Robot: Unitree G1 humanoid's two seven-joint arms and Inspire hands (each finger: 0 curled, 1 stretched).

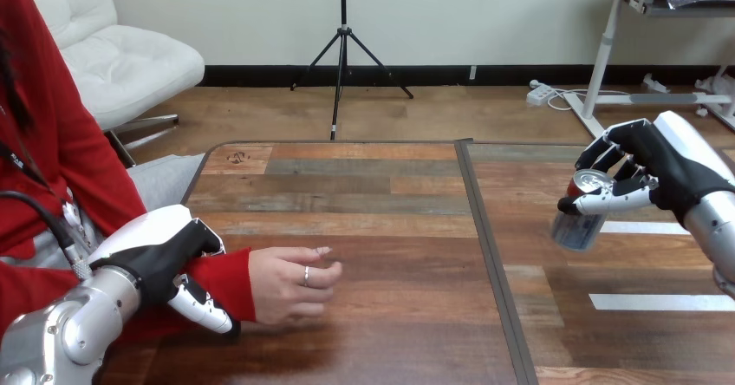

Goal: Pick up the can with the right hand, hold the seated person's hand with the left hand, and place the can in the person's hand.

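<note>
The can (579, 229) is in the robot's right hand (663, 177), lifted clear of the table (381, 220) over its right-hand panel, near the view's right edge; it is a small drink can with a shiny silver lid, a band of red just under the rim and a pale bluish-grey body; it leans, with the lid turned up and towards the camera and the bottom end pointing down and a little left; the fingers are curled over the upper part of the can from the far side and the thumb (607, 201) crosses it on the near side, so the hand is clasped round it, and the lower half of the can sticks out bare beneath the thumb; below it on the wood lie two white tape strips (646, 227), one just under the can and one nearer the camera; a dark seam (485, 246) runs down the table between its two panels, left of the can; over the left panel the person's hand (290, 285) is just above the wood, loosely closed, knuckles up, well apart from the can; the robot's left hand (160, 255) sits over the person's wrist (227, 283), which is covered by a red sleeve (217, 272); its palm lies on top of the wrist and its thumb comes down the near side of the sleeve, so the hand is closed round the wrist
</note>
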